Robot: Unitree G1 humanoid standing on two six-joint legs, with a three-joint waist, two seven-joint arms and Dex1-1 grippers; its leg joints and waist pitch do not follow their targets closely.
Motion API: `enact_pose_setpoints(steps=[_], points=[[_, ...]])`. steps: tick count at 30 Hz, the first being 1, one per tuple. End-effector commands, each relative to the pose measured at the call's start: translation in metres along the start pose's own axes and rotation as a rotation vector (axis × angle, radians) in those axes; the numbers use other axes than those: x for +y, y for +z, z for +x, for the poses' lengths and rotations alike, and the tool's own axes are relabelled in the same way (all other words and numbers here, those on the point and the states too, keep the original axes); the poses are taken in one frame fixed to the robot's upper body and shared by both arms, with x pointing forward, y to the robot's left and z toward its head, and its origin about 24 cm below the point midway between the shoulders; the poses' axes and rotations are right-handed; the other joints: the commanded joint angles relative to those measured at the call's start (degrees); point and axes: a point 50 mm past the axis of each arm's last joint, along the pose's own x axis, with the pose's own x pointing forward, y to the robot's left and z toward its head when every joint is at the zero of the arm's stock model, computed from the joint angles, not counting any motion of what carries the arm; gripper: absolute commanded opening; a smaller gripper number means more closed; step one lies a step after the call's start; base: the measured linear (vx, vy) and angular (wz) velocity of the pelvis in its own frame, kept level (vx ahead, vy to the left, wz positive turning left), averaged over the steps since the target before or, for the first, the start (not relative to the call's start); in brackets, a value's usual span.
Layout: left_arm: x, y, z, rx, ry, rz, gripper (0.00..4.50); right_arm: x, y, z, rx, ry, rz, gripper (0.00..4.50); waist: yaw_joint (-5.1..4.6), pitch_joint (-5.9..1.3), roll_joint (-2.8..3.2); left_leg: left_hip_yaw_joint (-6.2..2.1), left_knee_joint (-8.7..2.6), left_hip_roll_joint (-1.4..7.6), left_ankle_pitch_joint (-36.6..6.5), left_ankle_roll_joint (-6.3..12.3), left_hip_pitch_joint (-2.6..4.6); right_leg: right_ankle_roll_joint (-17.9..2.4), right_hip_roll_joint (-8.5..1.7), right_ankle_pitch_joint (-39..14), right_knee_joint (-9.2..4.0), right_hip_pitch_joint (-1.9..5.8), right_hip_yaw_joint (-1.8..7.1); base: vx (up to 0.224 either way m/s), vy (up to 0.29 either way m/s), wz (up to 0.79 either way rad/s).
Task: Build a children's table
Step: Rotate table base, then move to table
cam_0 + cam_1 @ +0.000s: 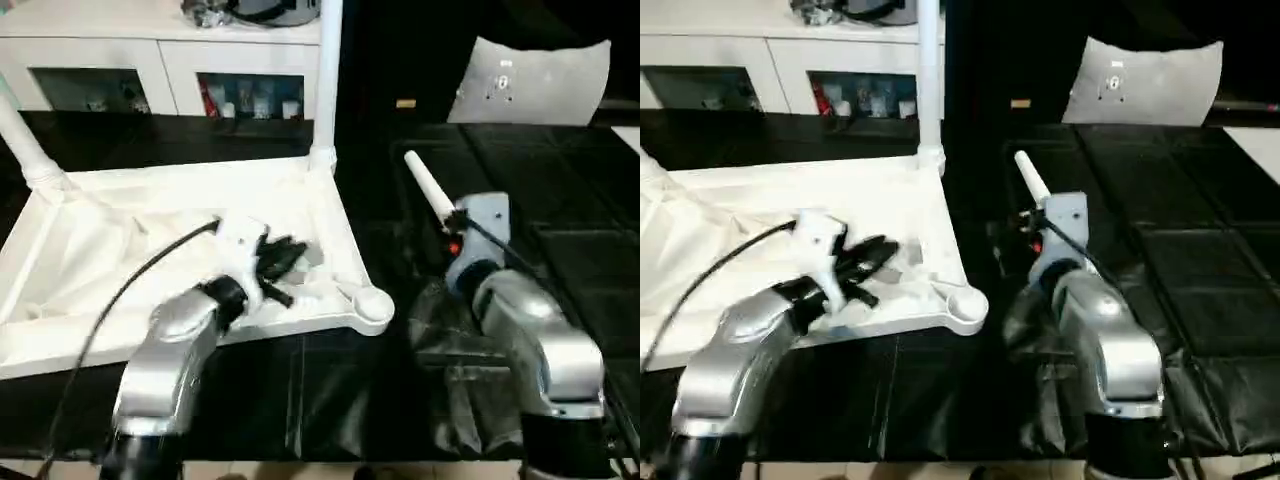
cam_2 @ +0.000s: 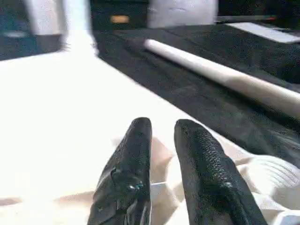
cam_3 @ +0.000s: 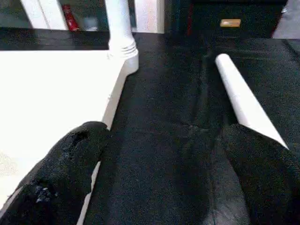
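Observation:
The children's table top [image 1: 120,250] lies upside down on the black mat, ribbed underside up. A white leg [image 1: 328,70] stands in its far right corner socket and another leg [image 1: 22,140] in the far left one. The near right socket [image 1: 372,305] is an open round cup. My left gripper [image 1: 292,256] hovers low over the underside close to that socket, its fingers [image 2: 136,154] a narrow gap apart with nothing between them. A loose leg [image 1: 428,188] lies on the mat to the right of the top. My right gripper [image 3: 164,178] stands wide open over the mat, the leg's near end [image 3: 243,101] by one finger.
A white cabinet [image 1: 160,60] with shelves runs along the back. A pale grey panel [image 1: 535,85] leans at the back right. The black mat [image 1: 570,260] stretches to the right of the table top. A black cable [image 1: 130,280] trails along my left forearm.

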Motion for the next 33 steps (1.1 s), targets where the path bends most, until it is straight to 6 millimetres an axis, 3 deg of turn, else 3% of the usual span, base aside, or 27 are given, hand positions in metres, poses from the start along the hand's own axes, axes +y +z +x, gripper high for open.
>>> enact_pose_setpoints(steps=[1, 3, 4, 5, 6, 11, 17, 18, 19, 22, 25, 27, 29, 30, 31, 32, 33], points=[[-0.007, 0.006, -0.001, -0.013, 0.043, 0.000, 1.04, 0.008, 0.000, -0.002, 0.028, 0.036, 0.019, 4.50, -0.47, -4.13, -1.09, 0.78, -3.22, -0.57, -11.68, 3.00, -0.33, 2.91, -1.71, -32.76, -6.47, 3.33, 1.29, 0.000, 0.000, 0.00], [-0.009, 0.006, -0.001, -0.012, 0.052, -0.002, 1.04, 0.011, 0.002, -0.002, 0.019, 0.055, 0.009, 4.50, -0.40, -4.04, -0.61, 0.63, -3.28, -0.63, -12.42, 2.90, -0.33, 3.69, -1.83, -34.02, -6.75, 3.30, 1.10, 0.000, 0.000, 0.00], [-0.011, 0.007, -0.001, -0.014, 0.068, -0.007, 1.04, 0.017, 0.003, -0.003, 0.004, 0.083, -0.006, 4.50, -0.53, -4.37, -0.81, 0.37, -3.30, -0.51, -12.63, 2.82, -0.30, 4.68, -1.92, -33.69, -6.89, 3.48, 0.84, 0.000, 0.000, 0.00], [-0.012, 0.007, -0.001, -0.015, 0.079, -0.012, 1.04, 0.019, 0.003, -0.004, -0.001, 0.092, -0.007, 4.50, -0.51, -4.48, -0.71, 0.25, -3.45, -0.31, -12.27, 2.88, -0.31, 4.43, -2.00, -32.27, -6.82, 3.59, 0.91, 0.000, 0.000, 0.00], [-0.013, 0.008, -0.002, -0.016, 0.094, -0.016, 1.04, 0.021, 0.003, -0.005, -0.011, 0.091, -0.010, 4.50, -0.75, -4.45, -1.14, 0.16, -3.62, -0.16, -12.07, 3.10, -0.64, 3.92, -1.89, -30.14, -6.61, 3.66, 0.95, 0.000, 0.000, 0.00], [-0.014, 0.005, -0.007, -0.012, 0.147, -0.041, 1.04, 0.026, -0.004, -0.014, -0.026, 0.098, -0.038, 4.50, -1.34, -4.38, -0.82, 0.07, -3.50, -0.40, -14.11, 2.92, -0.72, 4.73, -1.89, -31.72, -7.12, 3.40, 0.83, 0.000, 0.000, 0.00], [-0.011, -0.003, -0.016, 0.018, 0.196, -0.044, 1.04, 0.025, -0.013, -0.025, -0.032, 0.101, -0.080, 4.50, -1.45, -4.64, -1.48, -0.11, -3.57, -0.13, -13.38, 3.17, -1.11, 4.28, -2.04, -29.62, -6.89, 3.59, 0.91, 0.000, 0.000, 0.00], [-0.010, -0.004, -0.017, 0.021, 0.205, -0.047, 1.04, 0.024, -0.014, -0.026, -0.031, 0.098, -0.073, 4.50, -1.58, -4.66, -1.80, -0.11, -3.59, -0.12, -13.42, 3.30, -1.21, 4.23, -1.98, -29.64, -6.85, 3.64, 0.87, 0.000, 0.000, 0.00], [-0.010, -0.004, -0.018, 0.022, 0.211, -0.051, 1.04, 0.024, -0.014, -0.026, -0.031, 0.096, -0.069, 4.50, -1.47, -4.63, -1.61, -0.12, -3.57, -0.16, -13.47, 3.26, -1.17, 4.21, -2.05, -29.82, -6.86, 3.61, 0.86, 0.000, 0.000, 0.00], [-0.009, -0.004, -0.019, 0.022, 0.223, -0.066, 1.04, 0.024, -0.014, -0.027, -0.035, 0.097, -0.059, 4.50, -1.64, -4.61, -1.89, -0.18, -3.58, -0.08, -13.67, 3.23, -1.21, 4.38, -2.04, -29.89, -6.91, 3.62, 0.82, 0.000, 0.000, 0.00], [-0.011, -0.006, -0.020, 0.026, 0.227, -0.072, 1.04, 0.024, -0.014, -0.027, -0.040, 0.100, -0.065, 4.50, -1.70, -4.60, -1.79, -0.21, -3.59, -0.07, -13.90, 3.15, -1.15, 4.45, -2.07, -30.03, -6.90, 3.61, 0.81, 0.000, 0.000, 0.00], [-0.011, -0.008, -0.022, 0.032, 0.231, -0.073, 1.04, 0.022, -0.015, -0.028, -0.039, 0.091, -0.063, 4.50, -2.06, -4.57, -1.55, -0.50, -3.77, 0.33, -14.61, 2.37, -1.02, 4.68, -1.04, -28.37, -7.14, 3.51, 0.20, 0.000, 0.000, 0.00], [-0.012, -0.008, -0.022, 0.033, 0.232, -0.075, 1.04, 0.020, -0.016, -0.029, -0.036, 0.087, -0.063, 4.50, -2.46, -4.61, -0.98, -1.02, -4.11, 1.25, -16.71, 2.64, -0.22, 4.09, -0.23, -25.98, -7.60, 3.52, -0.72, 0.000, 0.000, 0.00], [-0.012, -0.008, -0.022, 0.033, 0.232, -0.076, 1.04, 0.019, -0.016, -0.029, -0.035, 0.086, -0.064, 4.50, -2.89, -4.44, -0.37, -2.07, -5.40, 3.36, -17.93, 4.13, 0.55, 1.63, 0.10, -21.92, -7.04, 3.75, -1.14, 0.032, -0.062, 0.05], [-0.012, -0.008, -0.021, 0.033, 0.232, -0.075, 1.04, 0.019, -0.018, -0.030, -0.029, 0.086, -0.066, 4.50, -3.14, -4.04, 0.47, -4.29, -7.90, 7.65, -20.03, 5.83, 0.99, -0.91, -0.11, -17.42, -3.96, 4.47, -1.05, 0.032, -0.062, 0.05], [-0.012, -0.008, -0.021, 0.033, 0.232, -0.075, 1.04, 0.019, -0.018, -0.030, -0.028, 0.086, -0.066, 4.50, -3.14, -4.04, 0.47, -4.29, -7.90, 7.65, -20.03, 5.83, 0.99, -0.91, -0.11, -17.42, -3.96, 4.47, -1.05, 0.028, -0.081, 0.03], [-0.012, -0.007, -0.021, 0.034, 0.232, -0.074, 1.04, 0.018, -0.018, -0.030, -0.026, 0.086, -0.067, 4.50, -3.61, -3.67, -0.17, -5.14, -9.53, 10.89, -22.58, 8.22, 2.30, -4.51, -1.42, -11.15, 0.65, 3.50, 0.43, 0.024, -0.097, 0.06]])
